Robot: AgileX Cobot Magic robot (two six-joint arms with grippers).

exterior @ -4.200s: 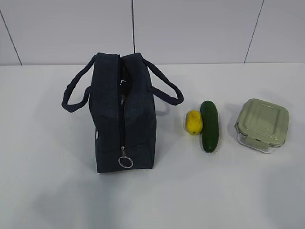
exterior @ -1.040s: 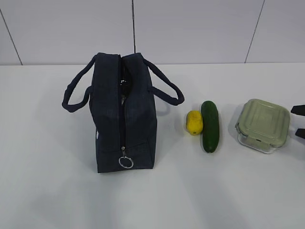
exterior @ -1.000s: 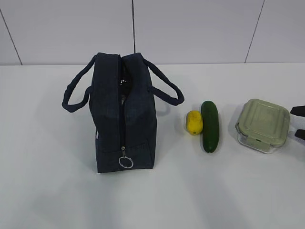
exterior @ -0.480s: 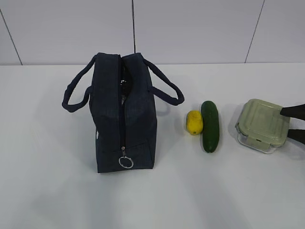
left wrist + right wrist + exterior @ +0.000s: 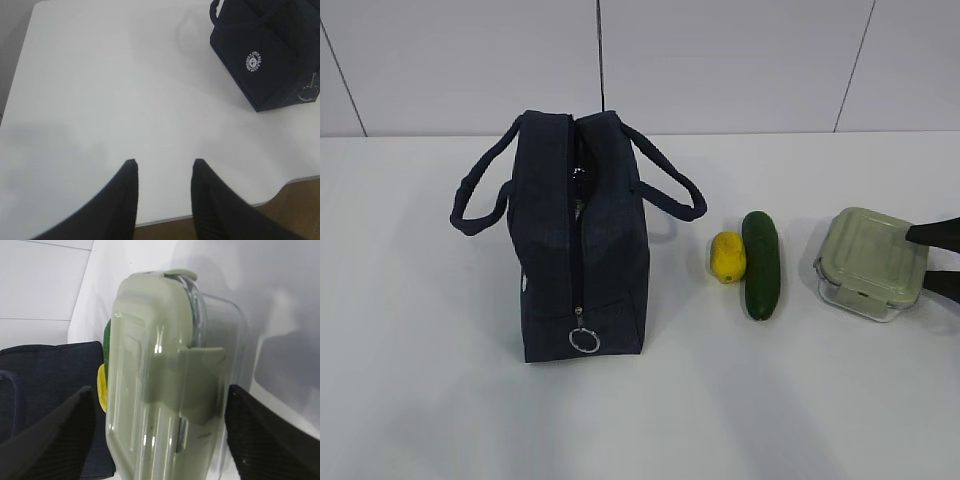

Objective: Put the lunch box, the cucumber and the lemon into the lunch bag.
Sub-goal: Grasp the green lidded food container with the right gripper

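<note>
Lunch bag (image 5: 578, 240) stands left of centre, top slit gaping, inside too dark to read. Lemon (image 5: 726, 256) touches cucumber (image 5: 760, 264) mid-frame. Far right, the lidded lunch box (image 5: 872, 260) now sits between the wide right gripper (image 5: 940, 258), which has crept in; left gripper (image 5: 162, 167) parted over bare table (image 5: 100, 100)

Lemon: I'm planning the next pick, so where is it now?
In the exterior view the lemon lies on the table right of centre, between the bag and the cucumber, close against the cucumber's left side.
</note>
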